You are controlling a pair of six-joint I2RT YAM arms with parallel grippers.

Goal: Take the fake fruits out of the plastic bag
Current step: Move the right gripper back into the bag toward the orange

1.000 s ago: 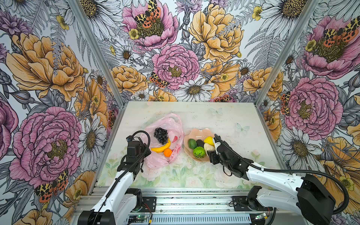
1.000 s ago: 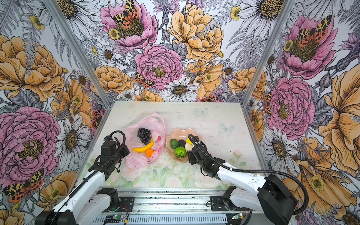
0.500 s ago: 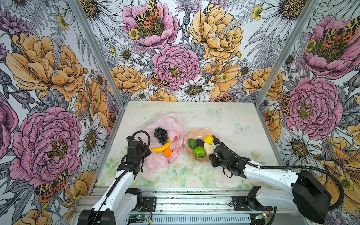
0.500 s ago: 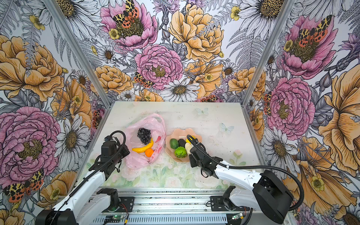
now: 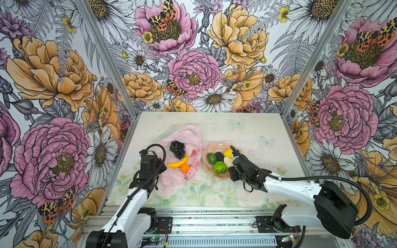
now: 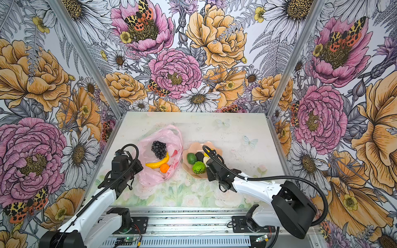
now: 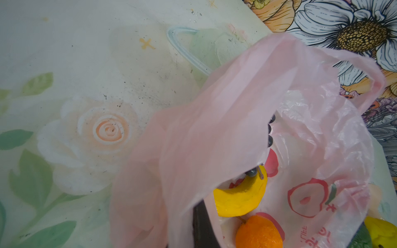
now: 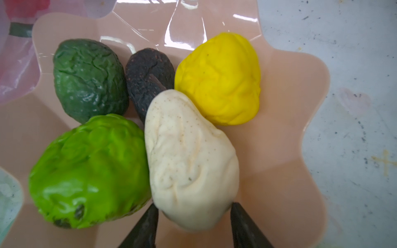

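In both top views the bag (image 5: 171,179) is seen lying on the table (image 5: 247,133) beside the bowl (image 5: 217,144), its mouth turned up so that the contents can be reached; 3 fruits are counted inside it: the grapes (image 5: 177,149), the banana (image 5: 177,164) and the orange (image 5: 185,168); the left gripper (image 5: 161,168) is set at the bag's near rim, the right gripper (image 5: 232,164) over the bowl's near side; in the left wrist view the bag's film is drawn up across the lens and over 1 dark finger (image 7: 204,227); the jaws are pressed together, and the rim is judged to be pinched so that the mouth is held wide for the other arm; the banana and orange show through the gap; in the right wrist view the avocado (image 8: 89,79), the ball (image 8: 88,169), the lemon (image 8: 219,79), a dark piece (image 8: 148,79) and the lump (image 8: 189,158) are found packed in the bowl; the 2 fingers (image 8: 146,227) are spread astride the lump's near end, which rests on the bowl floor, so a coming grip is judged, not a release.
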